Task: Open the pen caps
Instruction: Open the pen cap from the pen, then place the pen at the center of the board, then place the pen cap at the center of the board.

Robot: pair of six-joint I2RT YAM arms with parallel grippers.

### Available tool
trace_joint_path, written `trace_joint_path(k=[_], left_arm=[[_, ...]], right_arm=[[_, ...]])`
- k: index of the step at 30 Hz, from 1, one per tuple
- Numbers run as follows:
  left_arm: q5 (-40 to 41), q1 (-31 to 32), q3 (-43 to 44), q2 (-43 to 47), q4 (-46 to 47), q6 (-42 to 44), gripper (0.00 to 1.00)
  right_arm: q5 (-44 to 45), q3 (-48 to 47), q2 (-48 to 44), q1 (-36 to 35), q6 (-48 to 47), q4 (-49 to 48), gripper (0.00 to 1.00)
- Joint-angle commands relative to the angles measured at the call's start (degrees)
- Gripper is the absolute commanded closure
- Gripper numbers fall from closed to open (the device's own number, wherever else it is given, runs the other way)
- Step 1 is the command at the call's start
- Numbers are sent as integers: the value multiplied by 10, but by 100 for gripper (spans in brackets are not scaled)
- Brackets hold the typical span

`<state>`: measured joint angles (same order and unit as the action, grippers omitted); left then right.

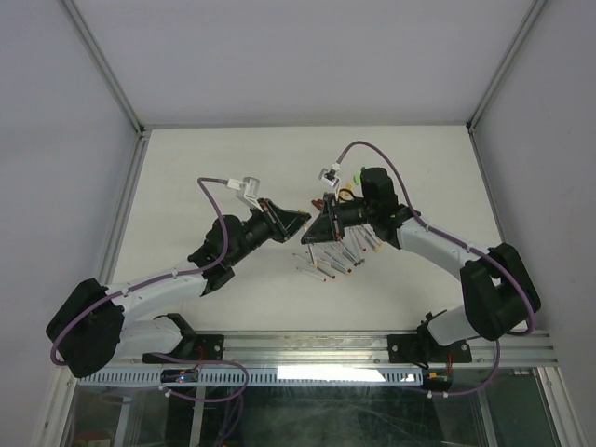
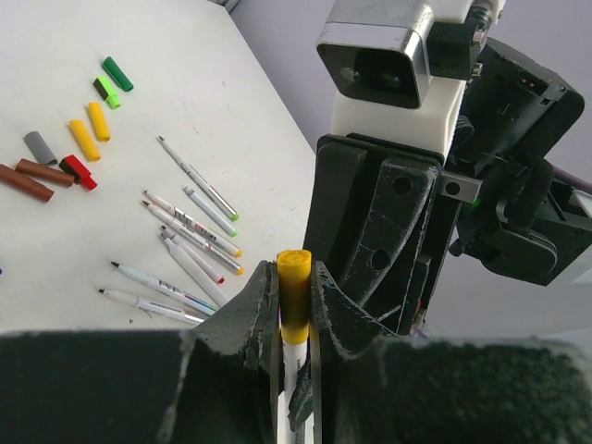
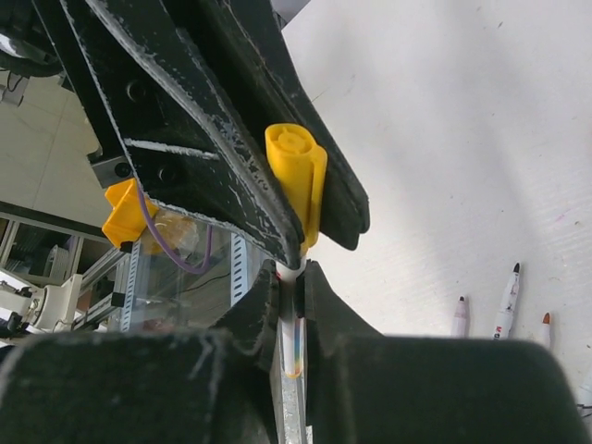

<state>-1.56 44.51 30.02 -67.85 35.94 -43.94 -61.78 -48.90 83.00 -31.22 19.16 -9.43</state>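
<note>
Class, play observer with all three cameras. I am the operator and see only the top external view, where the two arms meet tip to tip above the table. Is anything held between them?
Observer: Yes, a pen; the left jaws are shut on its yellow cap.
Operator: And the other side?
Observer: The right jaws pinch the white barrel just below that cap.
Operator: Is the cap off?
Observer: No, it covers the pen's tip.
</note>
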Motion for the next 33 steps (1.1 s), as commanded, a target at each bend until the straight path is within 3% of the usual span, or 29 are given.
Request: trace_joint_path(k=[1, 7, 11, 14, 19, 23, 28, 33], left_arm=[[37, -24, 7, 33, 52, 31, 100], [42, -197, 72, 63, 48, 37, 100], [14, -270, 122, 64, 50, 16, 100], [0, -277, 119, 83, 36, 17, 100], [7, -277, 20, 143, -16, 5, 100], [35, -277, -26, 178, -131, 0, 100], [61, -277, -26, 166, -278, -17, 100], [76, -276, -35, 115, -330, -70, 100]], right_arm=[[-39, -6, 4, -1, 21, -25, 100], [-46, -7, 34, -33, 9, -15, 100], [-38, -17, 52, -48, -14, 13, 100], [5, -45, 53, -60, -95, 107, 100], [215, -126, 72, -149, -285, 310, 100], [337, -154, 104, -197, -318, 351, 100], [428, -181, 152, -237, -335, 386, 100], [472, -194, 187, -259, -344, 404, 99]])
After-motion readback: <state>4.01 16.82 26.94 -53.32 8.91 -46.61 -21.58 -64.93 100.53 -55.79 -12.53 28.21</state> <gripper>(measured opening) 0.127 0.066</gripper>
